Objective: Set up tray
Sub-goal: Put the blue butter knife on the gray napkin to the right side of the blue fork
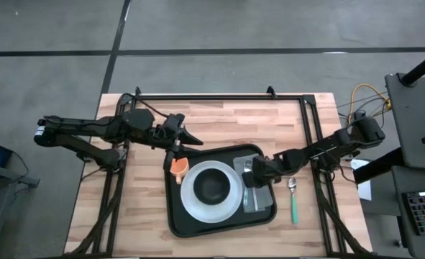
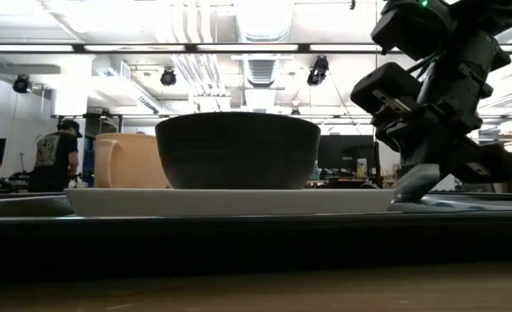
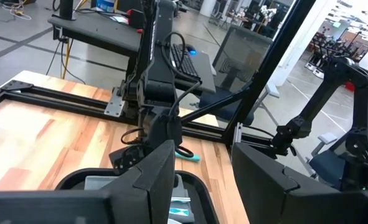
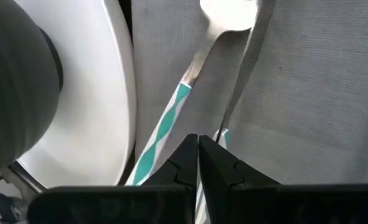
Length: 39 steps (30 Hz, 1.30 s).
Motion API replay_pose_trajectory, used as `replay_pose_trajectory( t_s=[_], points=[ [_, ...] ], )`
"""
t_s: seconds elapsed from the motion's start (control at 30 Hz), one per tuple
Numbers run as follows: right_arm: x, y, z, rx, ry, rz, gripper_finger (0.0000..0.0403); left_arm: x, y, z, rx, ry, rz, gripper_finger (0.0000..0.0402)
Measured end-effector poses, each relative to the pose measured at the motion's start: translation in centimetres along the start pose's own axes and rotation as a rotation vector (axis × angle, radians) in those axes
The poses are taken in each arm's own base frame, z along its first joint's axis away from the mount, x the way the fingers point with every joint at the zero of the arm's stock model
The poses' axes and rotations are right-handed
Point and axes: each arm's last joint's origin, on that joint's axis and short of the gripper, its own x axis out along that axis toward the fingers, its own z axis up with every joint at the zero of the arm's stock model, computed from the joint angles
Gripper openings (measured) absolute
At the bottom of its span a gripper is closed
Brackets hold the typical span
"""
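Note:
The black tray (image 1: 177, 216) lies at the table's middle. It carries a white plate (image 1: 190, 201) with a dark bowl (image 1: 212, 187), an orange cup (image 1: 178, 169) and a grey napkin (image 1: 261, 200). A teal-and-white striped utensil (image 4: 165, 124) lies on the napkin (image 4: 308, 81), and a thinner teal-handled one (image 4: 243, 68) lies beside it. My right gripper (image 1: 249, 175) is shut over the thinner utensil's handle. My left gripper (image 1: 190, 135) hangs open above the tray's far left corner, holding nothing. My right gripper comes slanting down from the table's right, its shut fingertips (image 2: 411, 186) low over the napkin on the tray's right side. Whether they hold the thin utensil's handle cannot be told.
A green-handled spoon (image 1: 293, 201) lies on the wood just right of the tray. A black metal frame (image 1: 219, 96) runs along the table's far edge and both sides. Bare wood (image 1: 133, 201) shows left of the tray.

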Motion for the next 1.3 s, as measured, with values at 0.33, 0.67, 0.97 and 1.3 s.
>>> replay_pose_trajectory(
  t_s=[0.33, 0.67, 0.97, 1.3],
  points=[
    [-1.2, -0.1, -0.1, -0.045, 0.007, -0.004, 0.0008, 0.0, 0.0, 0.0, 0.0, 0.0, 0.0, 0.0141],
    [-1.8, 0.1, -0.1, -0.073, 0.012, 0.025, 0.0008, 0.0, 0.0, 0.1, 0.001, -0.012, -0.004, 0.0141],
    [-1.4, 0.1, 1.9, -0.049, -0.057, 0.039, 0.0008, 0.0, 0.0, 0.2, 0.001, -0.017, -0.005, 0.0141],
    [-0.7, -0.4, 3.7, -0.031, -0.059, 0.0, 0.0008, 0.1, 0.0, 0.1, 0.001, -0.014, -0.003, 0.0141]
  ],
)
